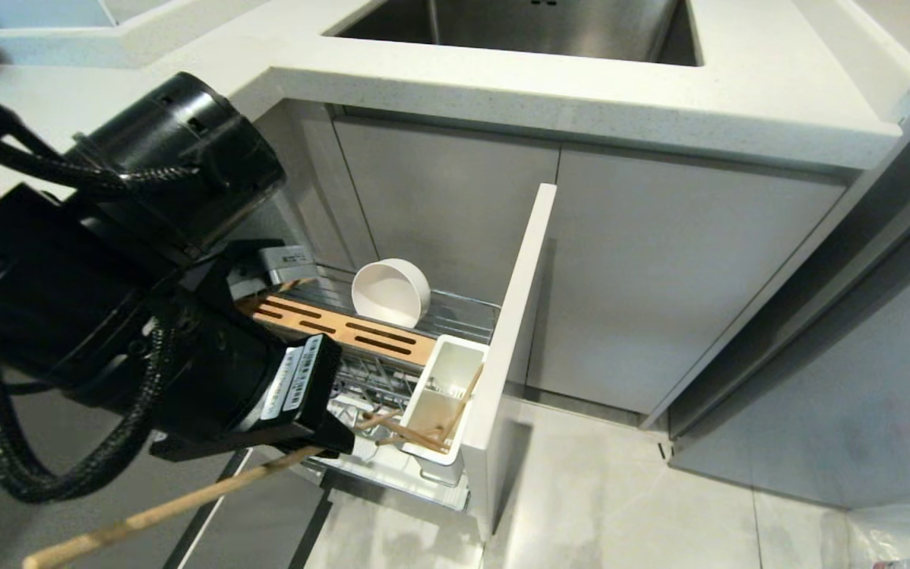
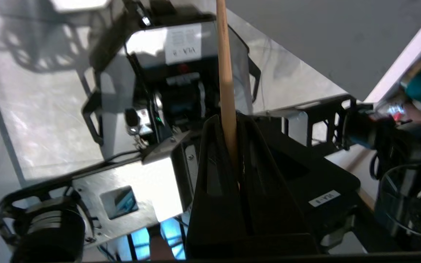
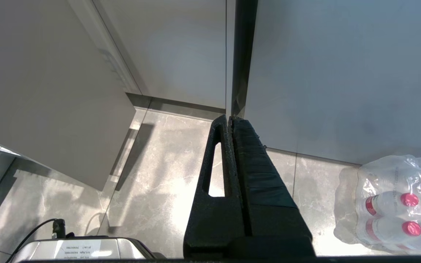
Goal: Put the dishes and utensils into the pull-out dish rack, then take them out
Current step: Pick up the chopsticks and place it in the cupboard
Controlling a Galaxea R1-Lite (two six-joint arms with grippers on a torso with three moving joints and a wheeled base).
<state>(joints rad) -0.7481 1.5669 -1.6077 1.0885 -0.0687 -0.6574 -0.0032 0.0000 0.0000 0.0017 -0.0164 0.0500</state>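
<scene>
Your left gripper [image 2: 232, 124] is clamped on one chopstick [image 1: 163, 510], which sticks out long and low toward the floor, away from the pull-out dish rack [image 1: 392, 371]. Risk: that long free end works as a lever, so a fast wrist turn could twist it in the pads or knock it on the cabinet front [image 1: 514, 332].

The other chopstick [image 1: 415, 433] lies tilted in the white utensil cup [image 1: 447, 403] at the rack's front corner; brushing it could tip it out. The cream bowl [image 1: 390, 292] sits on its side at the rack's back edge.

Only the left wrist view shows the pinch itself. Only the head view shows the rack. The right wrist view shows the right gripper [image 3: 230, 118] pressed together, empty, over the floor.
</scene>
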